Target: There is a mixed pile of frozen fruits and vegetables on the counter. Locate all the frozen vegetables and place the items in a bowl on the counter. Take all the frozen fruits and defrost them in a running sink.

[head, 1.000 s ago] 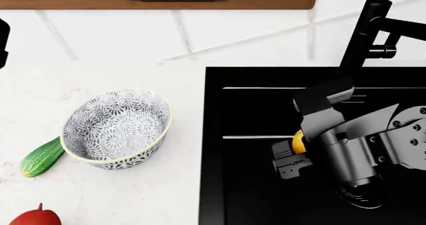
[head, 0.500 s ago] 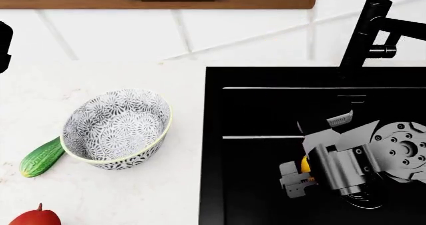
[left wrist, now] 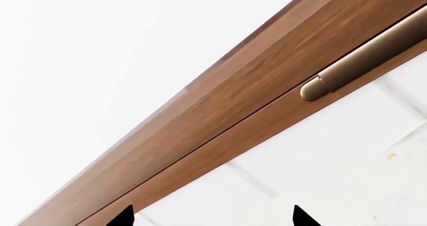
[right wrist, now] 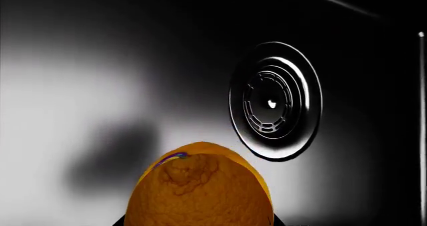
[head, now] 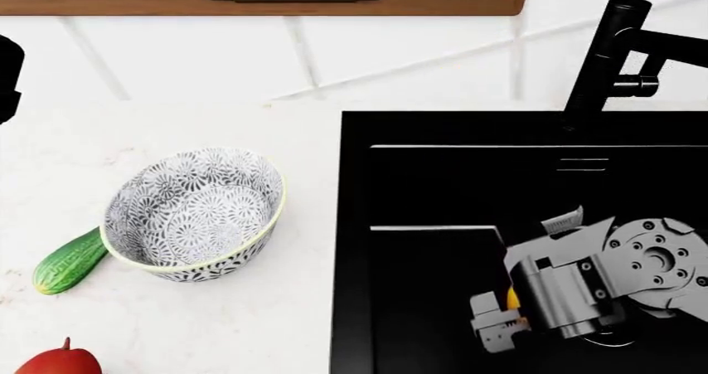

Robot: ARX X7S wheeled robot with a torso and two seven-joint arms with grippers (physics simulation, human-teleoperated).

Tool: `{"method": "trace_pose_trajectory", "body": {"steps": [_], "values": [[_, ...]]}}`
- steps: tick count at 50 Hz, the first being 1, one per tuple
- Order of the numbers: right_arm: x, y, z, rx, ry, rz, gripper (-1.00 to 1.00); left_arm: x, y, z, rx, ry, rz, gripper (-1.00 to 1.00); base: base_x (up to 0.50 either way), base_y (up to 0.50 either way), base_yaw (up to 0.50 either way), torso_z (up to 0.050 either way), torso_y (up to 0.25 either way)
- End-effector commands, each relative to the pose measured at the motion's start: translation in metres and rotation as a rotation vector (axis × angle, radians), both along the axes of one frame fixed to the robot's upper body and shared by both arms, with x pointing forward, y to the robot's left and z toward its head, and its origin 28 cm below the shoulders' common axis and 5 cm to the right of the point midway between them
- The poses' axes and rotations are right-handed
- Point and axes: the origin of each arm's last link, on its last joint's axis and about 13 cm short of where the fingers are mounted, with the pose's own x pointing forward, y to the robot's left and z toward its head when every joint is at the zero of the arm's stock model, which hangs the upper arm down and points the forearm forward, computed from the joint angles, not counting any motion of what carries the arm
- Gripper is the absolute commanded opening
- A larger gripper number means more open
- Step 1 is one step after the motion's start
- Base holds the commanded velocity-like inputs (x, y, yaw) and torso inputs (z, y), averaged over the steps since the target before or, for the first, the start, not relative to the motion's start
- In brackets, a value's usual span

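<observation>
The right tool was seen low inside the large rectangular matte black sink, clenched on the small round-oval yellow-orange lemon, of which only a sliver showed between the jaws in the head view. In the right wrist view the lemon filled the near foreground, with its shadow cast on the basin floor and the round ribbed drain lying just beyond it. Whether the lemon touched the floor could not be told. The tall black faucet stood at about one o'clock from the tool, and no water was seen running.

The step in hand was judged to be the lowering of the first fruit into the sink. The next move would call for the jaws to be released near the drain, and later for the faucet to be turned on.

On the white marble-look bench, the grey-and-white floral ceramic bowl sat at nine o'clock from the sink, nothing seen in it. The long dark-green cucumber-like vegetable lay just beside it, and the red mango at seven o'clock. The potato was not in view.

Of the left tool only two dark fingertips showed, spread apart, pointed at a wooden cabinet.

No brand, label or writing could be read.
</observation>
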Motion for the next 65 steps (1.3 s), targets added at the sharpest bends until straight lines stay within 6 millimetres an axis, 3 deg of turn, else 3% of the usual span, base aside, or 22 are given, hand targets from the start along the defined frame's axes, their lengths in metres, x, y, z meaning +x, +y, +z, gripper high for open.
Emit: {"method": "trace_pose_trajectory", "body": {"steps": [1,4,5,24,47,65], "values": [[-0.002,-0.001,-0.005,-0.009,0.025,0.017,-1.0,0.0,0.0,-0.001,0.0,0.002,0.001,1.0,0.0,0.0,0.0,0.0,0.0],[-0.002,-0.002,-0.005,-0.009,0.027,0.018,-1.0,0.001,0.0,-0.001,0.001,0.002,0.0,1.0,0.0,0.0,0.0,0.0,0.0],[-0.002,-0.002,-0.005,-0.009,0.029,0.02,1.0,0.001,0.0,0.0,0.001,0.002,0.001,1.0,0.0,0.0,0.0,0.0,0.0],[-0.007,-0.003,0.002,0.022,-0.006,0.048,1.0,-0.001,0.001,0.0,-0.001,-0.001,0.006,1.0,0.0,0.0,0.0,0.0,0.001],[-0.013,0.004,0.069,0.115,-0.474,0.18,1.0,-0.003,0.001,0.002,-0.008,-0.009,0.003,1.0,0.0,0.0,0.0,0.0,0.0],[-0.023,0.022,0.09,0.167,-0.619,0.339,1.0,-0.004,0.001,0.003,-0.011,-0.014,0.003,1.0,0.0,0.0,0.0,0.0,0.0]]}}
